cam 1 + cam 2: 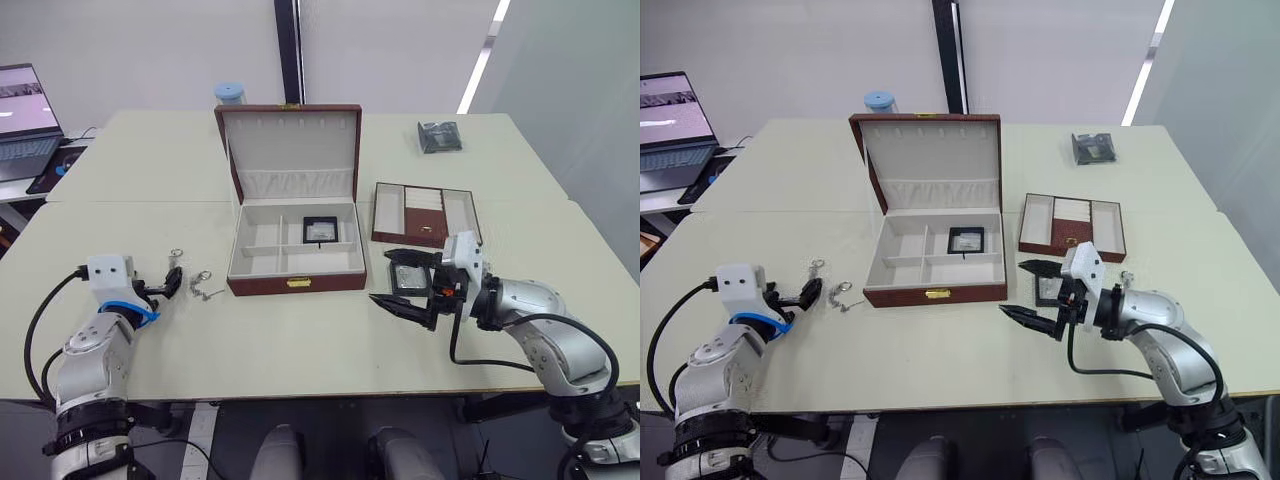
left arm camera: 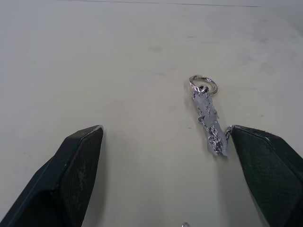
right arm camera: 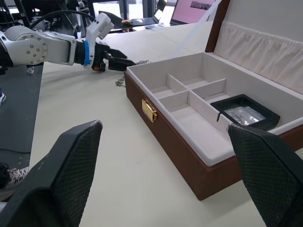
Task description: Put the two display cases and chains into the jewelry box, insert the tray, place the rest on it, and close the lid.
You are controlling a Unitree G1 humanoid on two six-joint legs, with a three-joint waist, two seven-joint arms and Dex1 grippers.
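Head views: box (image 1: 294, 283) open on the table (image 1: 300, 350), lid (image 1: 290, 150) upright behind it. Inside, one case (image 1: 321, 231) lying in a rear compartment; other compartments bare. Tray (image 1: 425, 213) beyond the right gripper (image 1: 400, 283), holding nothing. Second case (image 1: 1049, 290) flat on the table beneath the right gripper. Two chains by the left gripper (image 1: 172, 281): one (image 1: 176, 255) just past its fingertips, another (image 1: 206, 283) between it and the box. Dark packet (image 1: 439, 136) far beyond the right gripper, near the table's back edge. Laptop (image 1: 25, 125) well off past the left arm, on a separate desk.

Left wrist view: fingers (image 2: 78, 163) spread wide over bare table, holding nothing. One chain (image 2: 209, 118) with a ring at its far end, lying just inside one fingertip, about touching it.

Right wrist view: fingers (image 3: 75, 161) spread wide, nothing pinched. Box ahead, gold clasp (image 3: 149, 110) facing the gripper. One case in a far compartment, lying flat; three nearer compartments bare. Left gripper visible past the box, open.
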